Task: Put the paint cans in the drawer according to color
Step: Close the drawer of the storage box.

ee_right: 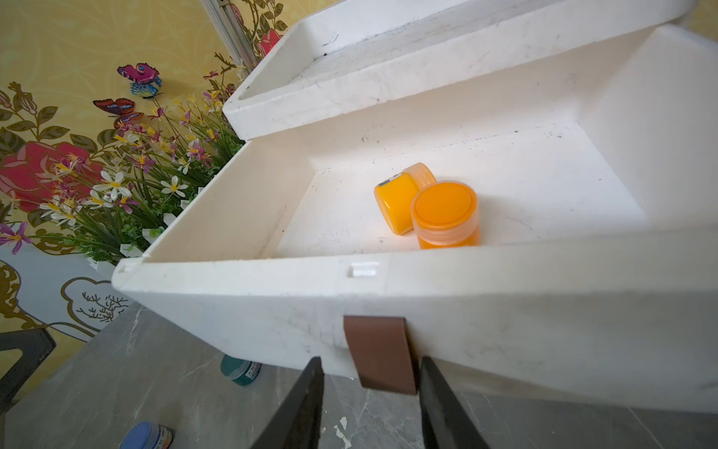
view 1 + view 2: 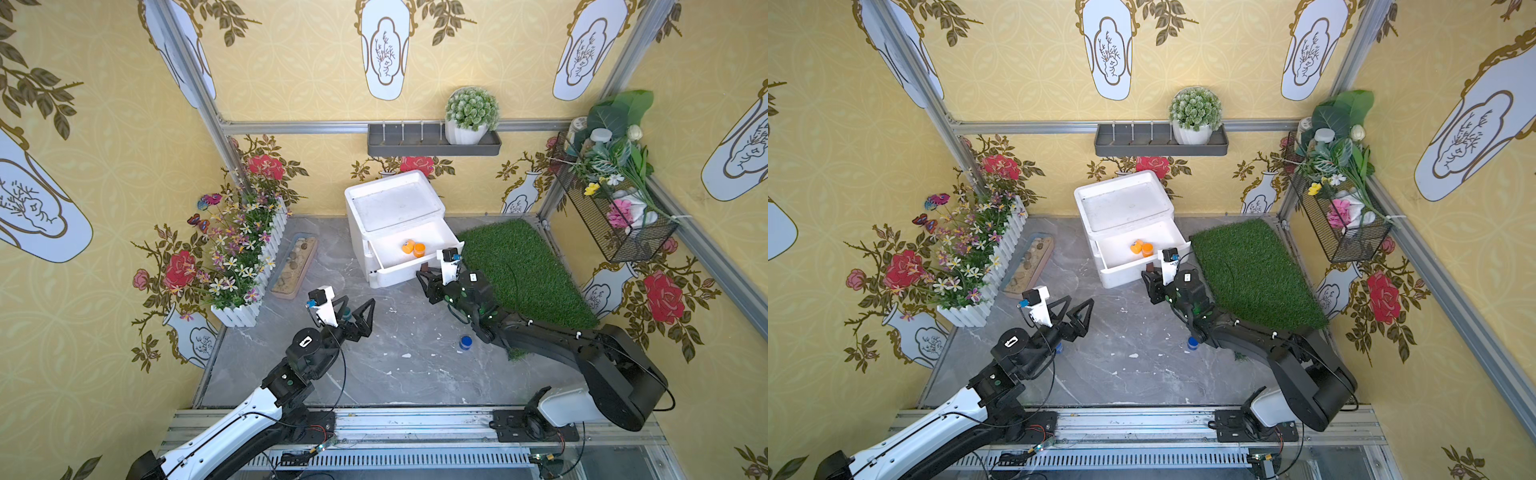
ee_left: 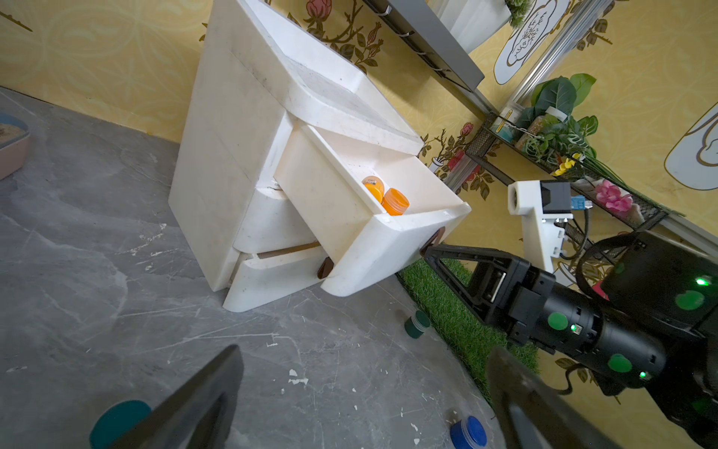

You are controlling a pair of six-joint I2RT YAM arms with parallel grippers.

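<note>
The white drawer unit (image 2: 395, 203) has its top drawer (image 1: 252, 303) pulled out. Two orange paint cans (image 1: 445, 217) (image 1: 394, 202) lie inside it, one upright and one on its side. My right gripper (image 1: 371, 361) is open at the drawer front, its fingers on either side of the brown strap handle (image 1: 379, 350), and one finger stands apart from the strap. On the floor there is a blue can (image 2: 466, 342) by my right arm, a dark green can (image 3: 416, 323) at the grass edge, and a teal-green can (image 1: 241, 369) with another blue can (image 1: 149, 435) near my left gripper (image 2: 359, 300). That gripper is open and empty.
A green grass mat (image 2: 523, 270) lies right of the unit, under my right arm. A white-fenced flower planter (image 2: 249, 257) and a sand tray (image 2: 295, 266) line the left side. The bottom drawer (image 3: 272, 280) stands slightly ajar. A wire basket (image 2: 615, 224) hangs on the right wall.
</note>
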